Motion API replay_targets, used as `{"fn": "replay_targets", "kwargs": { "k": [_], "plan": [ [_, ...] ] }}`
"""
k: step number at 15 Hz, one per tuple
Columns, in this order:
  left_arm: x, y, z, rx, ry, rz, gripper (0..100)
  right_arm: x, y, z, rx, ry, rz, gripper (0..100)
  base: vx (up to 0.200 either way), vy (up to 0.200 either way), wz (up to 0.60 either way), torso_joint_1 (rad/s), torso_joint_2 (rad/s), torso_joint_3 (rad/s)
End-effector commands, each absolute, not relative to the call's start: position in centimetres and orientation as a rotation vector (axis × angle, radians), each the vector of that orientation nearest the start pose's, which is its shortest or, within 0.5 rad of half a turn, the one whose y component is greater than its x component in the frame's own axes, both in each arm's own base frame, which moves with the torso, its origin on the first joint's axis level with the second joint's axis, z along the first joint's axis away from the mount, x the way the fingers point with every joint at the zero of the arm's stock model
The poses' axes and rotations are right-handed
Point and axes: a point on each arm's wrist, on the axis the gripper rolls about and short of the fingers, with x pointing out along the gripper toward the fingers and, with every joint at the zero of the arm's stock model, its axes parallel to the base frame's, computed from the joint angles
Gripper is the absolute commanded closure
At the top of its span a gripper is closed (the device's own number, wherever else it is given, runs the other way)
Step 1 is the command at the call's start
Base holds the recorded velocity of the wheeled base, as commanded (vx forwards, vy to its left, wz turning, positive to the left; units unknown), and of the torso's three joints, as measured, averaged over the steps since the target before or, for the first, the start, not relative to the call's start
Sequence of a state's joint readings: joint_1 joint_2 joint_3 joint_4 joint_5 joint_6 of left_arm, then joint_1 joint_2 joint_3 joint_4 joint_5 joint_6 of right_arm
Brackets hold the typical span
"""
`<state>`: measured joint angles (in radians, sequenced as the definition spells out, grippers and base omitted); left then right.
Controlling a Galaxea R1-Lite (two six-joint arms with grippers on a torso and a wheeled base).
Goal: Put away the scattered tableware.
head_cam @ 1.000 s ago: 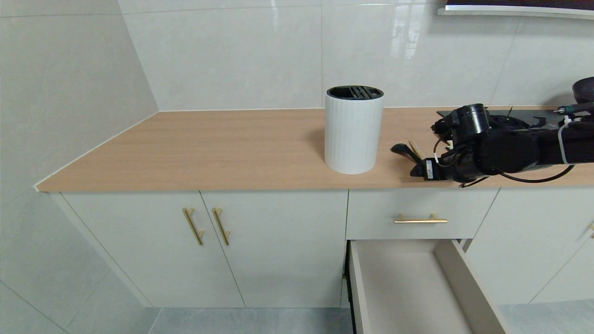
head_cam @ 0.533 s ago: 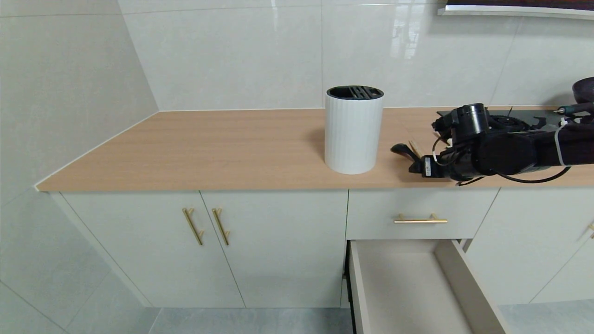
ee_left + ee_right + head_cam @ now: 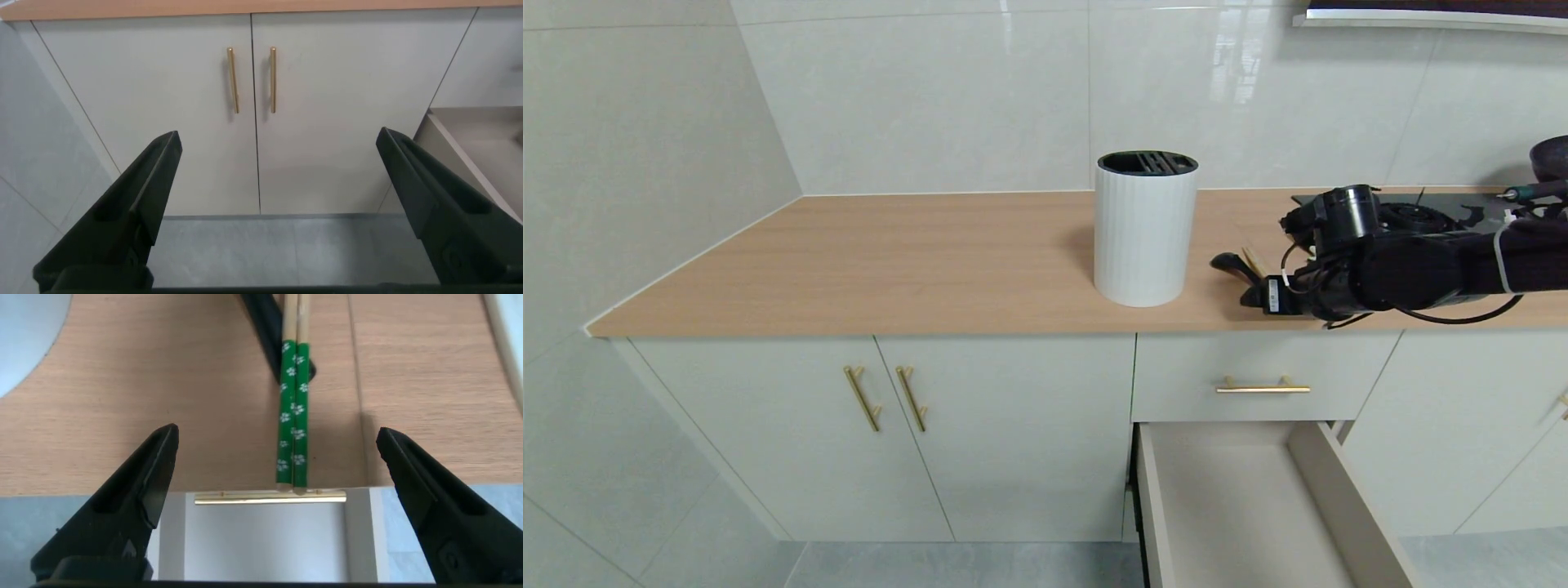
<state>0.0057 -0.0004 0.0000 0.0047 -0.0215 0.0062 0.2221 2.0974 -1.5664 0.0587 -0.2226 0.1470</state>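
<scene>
Near the front lip of the counter (image 3: 931,261), right of the ribbed white holder (image 3: 1146,237), a pair of chopsticks (image 3: 292,416) lies side by side, their ends reaching the edge, with a black utensil handle (image 3: 261,335) against them farther back. The right tool (image 3: 276,449) straddles their painted ends, spread wide and gripping nothing. The left tool (image 3: 278,139), equally wide and empty, faces the cupboard doors (image 3: 163,122). My worry is the pinch. The sticks look thin, round and smooth, pale wood with glossy green ends, on a slick wood-look counter. A closing finger could roll one away, split the pair, or knock them off towards the open drawer (image 3: 1152,506) below. The black handle might get caught too.
</scene>
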Motion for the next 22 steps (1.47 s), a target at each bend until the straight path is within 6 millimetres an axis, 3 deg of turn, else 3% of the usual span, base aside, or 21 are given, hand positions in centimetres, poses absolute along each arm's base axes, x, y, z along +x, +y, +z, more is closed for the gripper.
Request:
{"fn": "replay_targets", "kwargs": {
  "k": [1,7,8,14,17,20,22],
  "plan": [
    [-2.3,-0.1,7.5,0.006,0.005,-0.015,0,41.7,9.0,17.5,0.008,0.581,-0.045,0,0.000,0.000,0.00,0.000,0.00,0.000],
    [-2.3,-0.1,7.5,0.006,0.005,-0.015,0,41.9,9.0,17.5,0.011,0.561,-0.050,0,0.000,0.000,0.00,0.000,0.00,0.000],
    [-2.3,-0.1,7.5,0.006,0.005,-0.015,0,41.9,9.0,17.6,0.014,0.555,-0.050,100,0.000,0.000,0.00,0.000,0.00,0.000],
    [-2.3,-0.1,7.5,0.006,0.005,-0.015,0,42.1,9.1,17.0,0.009,0.570,-0.051,100,0.000,0.000,0.00,0.000,0.00,0.000],
    [-2.3,-0.1,7.5,0.006,0.005,-0.015,0,41.8,8.9,17.7,0.013,0.553,-0.056,100,0.000,0.000,0.00,0.000,0.00,0.000],
    [-2.3,-0.1,7.5,0.006,0.005,-0.015,0,40.8,8.3,19.8,0.021,0.504,-0.102,100,0.000,0.000,0.00,0.000,0.00,0.000],
    [-2.3,-0.1,7.5,0.006,0.005,-0.015,0,37.2,7.3,23.2,0.034,0.445,-0.109,100,0.000,0.000,0.00,0.000,0.00,0.000]
  ]
}}
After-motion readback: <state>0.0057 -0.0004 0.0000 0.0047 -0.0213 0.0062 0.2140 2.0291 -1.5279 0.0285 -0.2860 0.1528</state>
